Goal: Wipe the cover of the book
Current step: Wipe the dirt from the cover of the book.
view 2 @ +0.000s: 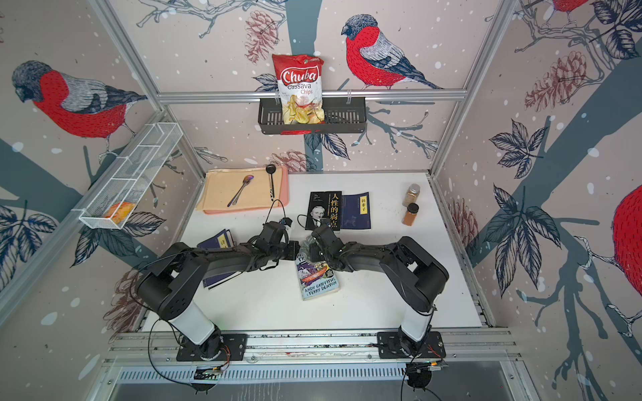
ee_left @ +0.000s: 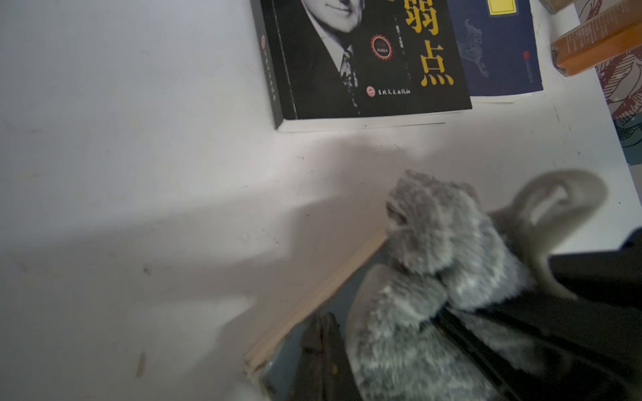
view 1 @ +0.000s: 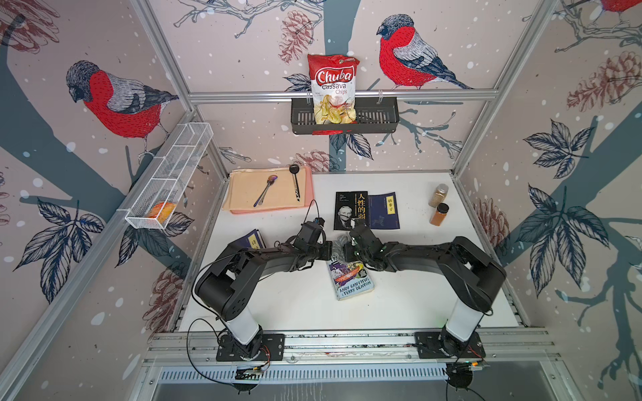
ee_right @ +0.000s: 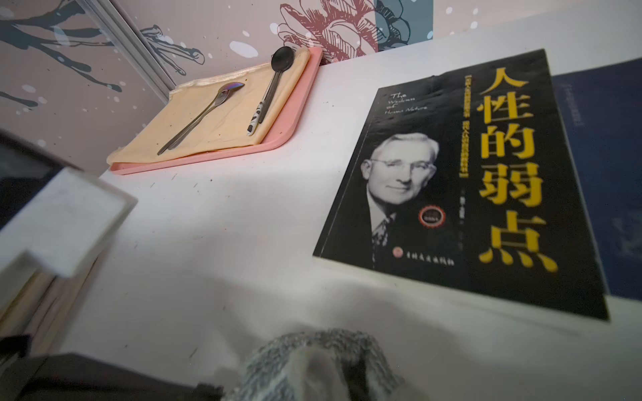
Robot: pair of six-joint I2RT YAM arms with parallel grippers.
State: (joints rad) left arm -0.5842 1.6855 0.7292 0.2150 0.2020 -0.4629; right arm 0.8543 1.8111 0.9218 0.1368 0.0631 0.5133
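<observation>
The book (view 1: 352,279) with a colourful cover, lettered ANDY GRIFFITHS & TERRY DENTON, lies flat mid-table in both top views (view 2: 319,277). Both grippers meet over its far end. My right gripper (view 1: 346,250) is shut on a fluffy grey cloth (view 1: 339,241), which bunches up over the cover in the left wrist view (ee_left: 434,250) and fills the bottom of the right wrist view (ee_right: 312,361). My left gripper (ee_left: 321,335) is shut with nothing between its fingers. Its tips rest on the cover beside the cloth, near the tan page edge (ee_left: 312,302).
Just beyond the grippers lie a black book with a man's portrait (view 1: 351,210) and a dark blue book (view 1: 384,210). Another blue book (view 1: 253,239) lies under the left arm. Two spice jars (view 1: 439,214) stand right; a pink tray (view 1: 307,194) with spoons sits back left.
</observation>
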